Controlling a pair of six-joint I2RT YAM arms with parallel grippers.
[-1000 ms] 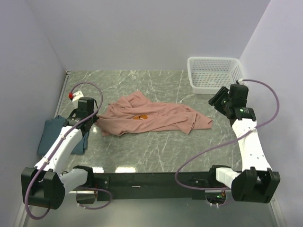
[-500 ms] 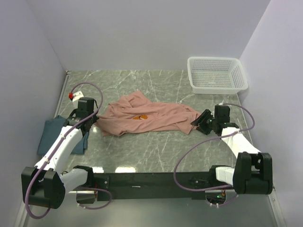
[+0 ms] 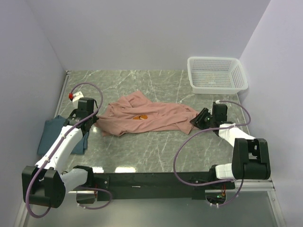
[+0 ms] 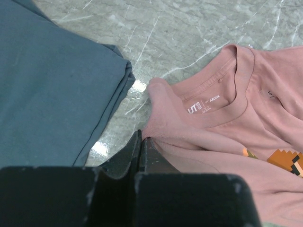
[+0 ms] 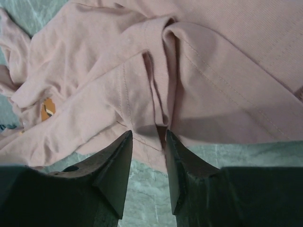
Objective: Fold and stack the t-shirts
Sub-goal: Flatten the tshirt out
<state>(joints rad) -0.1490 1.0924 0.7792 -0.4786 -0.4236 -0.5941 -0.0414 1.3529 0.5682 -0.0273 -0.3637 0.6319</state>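
Note:
The salmon-pink t-shirt [image 3: 151, 116] lies crumpled across the middle of the marble table, its collar and label [image 4: 203, 105] facing up at the left end. The dark teal-blue t-shirt [image 3: 51, 135] lies folded flat at the left edge [image 4: 47, 85]. My left gripper [image 3: 93, 119] is shut, its tips [image 4: 141, 137] pinching the pink shirt's edge just below the collar. My right gripper [image 3: 195, 121] is low at the shirt's right end. Its jaws [image 5: 149, 135] stand partly apart, straddling a raised fold of the pink hem [image 5: 161, 94].
An empty white mesh basket [image 3: 217, 74] stands at the back right corner. Lilac walls close in the table on the left, back and right. The black base rail [image 3: 142, 179] runs along the near edge.
The right arm swung down from beside the basket to the pink shirt's right end, and its jaws have narrowed around a fold. The left arm and both shirts have stayed put.

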